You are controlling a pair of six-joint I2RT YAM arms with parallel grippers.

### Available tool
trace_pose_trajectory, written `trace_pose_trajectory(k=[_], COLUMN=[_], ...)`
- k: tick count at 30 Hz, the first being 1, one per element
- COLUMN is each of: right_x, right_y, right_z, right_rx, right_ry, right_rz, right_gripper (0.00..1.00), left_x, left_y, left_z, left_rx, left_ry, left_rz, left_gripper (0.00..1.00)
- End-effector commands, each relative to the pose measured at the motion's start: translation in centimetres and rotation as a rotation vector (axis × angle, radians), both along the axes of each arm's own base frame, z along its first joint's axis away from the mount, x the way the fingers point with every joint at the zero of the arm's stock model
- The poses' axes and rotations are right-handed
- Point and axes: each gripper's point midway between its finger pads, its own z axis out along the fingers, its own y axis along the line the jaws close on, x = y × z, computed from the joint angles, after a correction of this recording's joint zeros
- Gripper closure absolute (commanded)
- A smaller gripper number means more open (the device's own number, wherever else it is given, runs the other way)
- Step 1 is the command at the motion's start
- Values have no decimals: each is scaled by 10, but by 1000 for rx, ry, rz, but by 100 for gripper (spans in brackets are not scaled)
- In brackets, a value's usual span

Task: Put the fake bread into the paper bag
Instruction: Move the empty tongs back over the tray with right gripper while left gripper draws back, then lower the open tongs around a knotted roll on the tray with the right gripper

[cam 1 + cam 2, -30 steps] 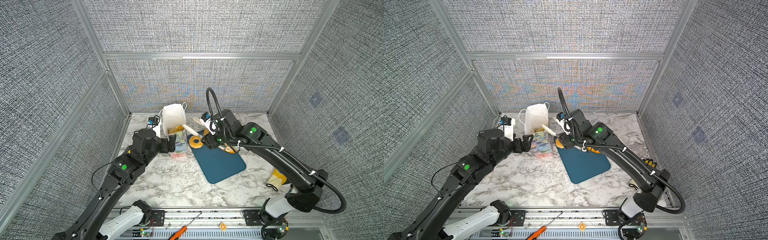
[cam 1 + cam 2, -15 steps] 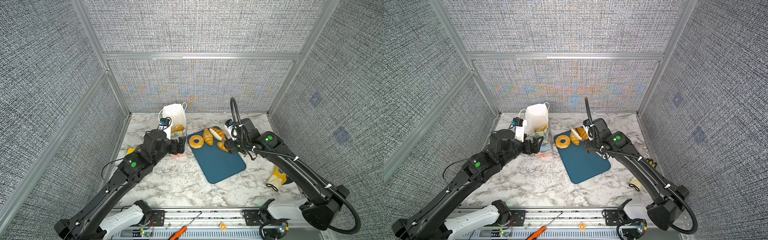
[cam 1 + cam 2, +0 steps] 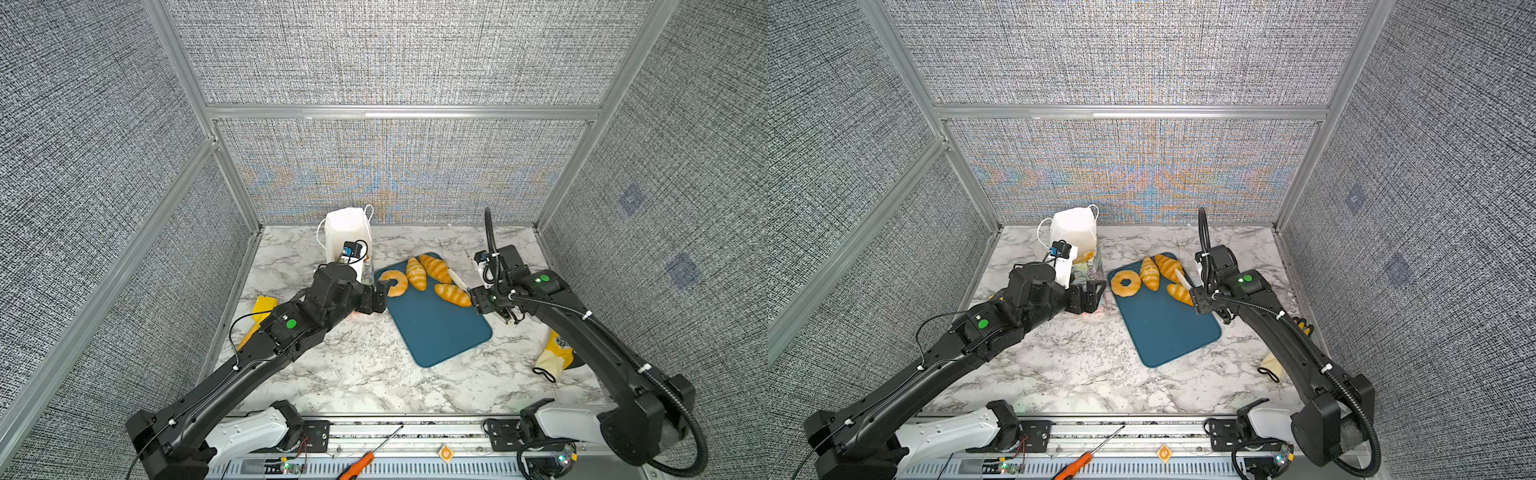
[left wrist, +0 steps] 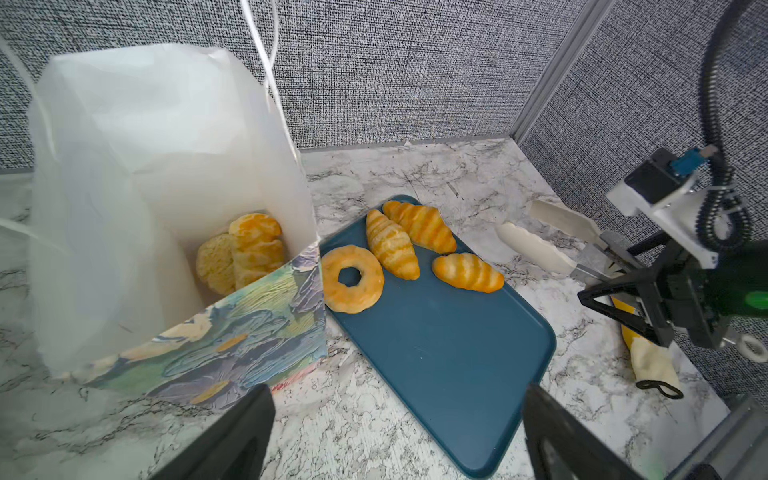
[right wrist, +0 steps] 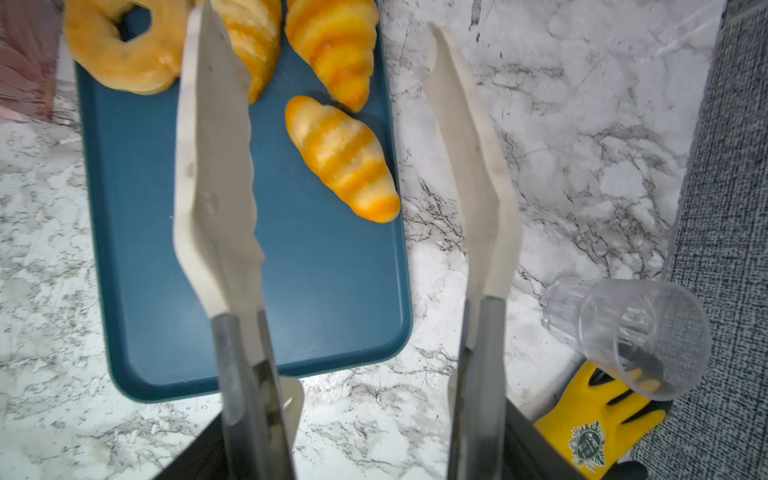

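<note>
Plainly, the left gripper (image 4: 395, 390) gapes empty beside the bag (image 4: 249, 332). The right gripper (image 3: 482, 297) clamps spread tongs (image 5: 216, 166), a croissant (image 5: 340, 158) lying near their blades.

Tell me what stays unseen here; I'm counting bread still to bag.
- Left wrist view: paper bag wall hides its floor; only two pastries show.
- In a top view: left gripper covers a small part of the doughnut.
- Right wrist view: tongs cover part of one croissant.

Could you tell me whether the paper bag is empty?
Not empty: the left wrist view shows two pastries inside the paper bag.
</note>
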Motion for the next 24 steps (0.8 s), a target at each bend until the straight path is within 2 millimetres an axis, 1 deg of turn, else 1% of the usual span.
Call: trace_pose_trajectory(k=[1, 6, 11, 20, 24], right_x=[7, 9, 13, 13, 9], right_y=[-2, -8, -5, 2, 4], right_z=[-8, -31, -51, -79, -91], right_rx=[34, 52, 67, 82, 83], right_ry=[10, 90, 152, 250, 299], right_rz=[-31, -64, -61, -28, -17], right_gripper=[28, 28, 28, 28, 28], left_x=[3, 1, 1, 0, 1], left_y=[-10, -23, -32, -39, -41], left_z=[4, -6, -12, -23, -24], left_rx=[-30, -33, -29, -14, -12], left_ry=[-17, 6, 17, 47, 48], left_rz=[-11, -38, -59, -82, -86], left_gripper=[5, 5, 5, 5, 5])
